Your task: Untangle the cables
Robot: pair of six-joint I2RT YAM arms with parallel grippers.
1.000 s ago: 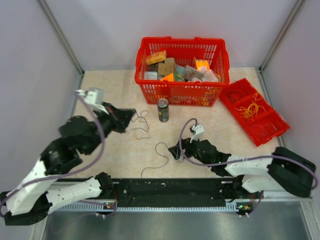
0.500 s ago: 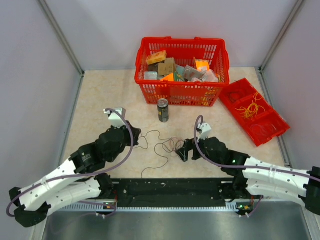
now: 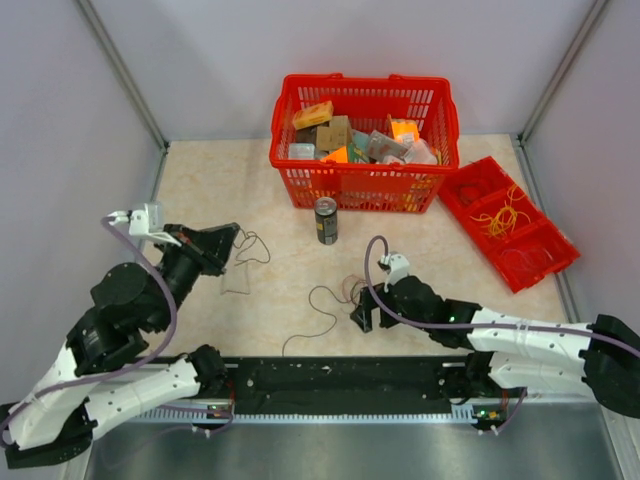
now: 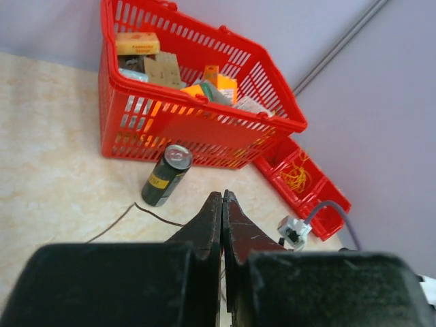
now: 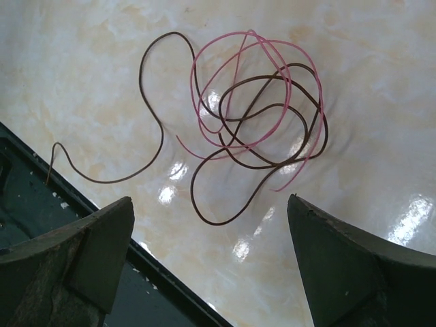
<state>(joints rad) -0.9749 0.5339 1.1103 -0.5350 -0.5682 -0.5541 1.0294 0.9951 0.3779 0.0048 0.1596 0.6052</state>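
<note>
My left gripper is shut on a thin dark cable that hangs in loops from its tip, lifted over the table's left part. In the left wrist view its jaws are pressed together and another dark cable lies on the table. My right gripper is open and empty, low over a tangle of cables. In the right wrist view, a dark brown cable and a pink cable lie looped through each other just beyond my open gripper.
A black drink can stands upright mid-table, in front of a red basket full of small boxes. A red tray at the right holds yellow wires. A black rail runs along the near edge.
My left gripper has swung from the tangle to the left, pulling one dark cable away with it. My right gripper has shifted slightly nearer and right, still open.
</note>
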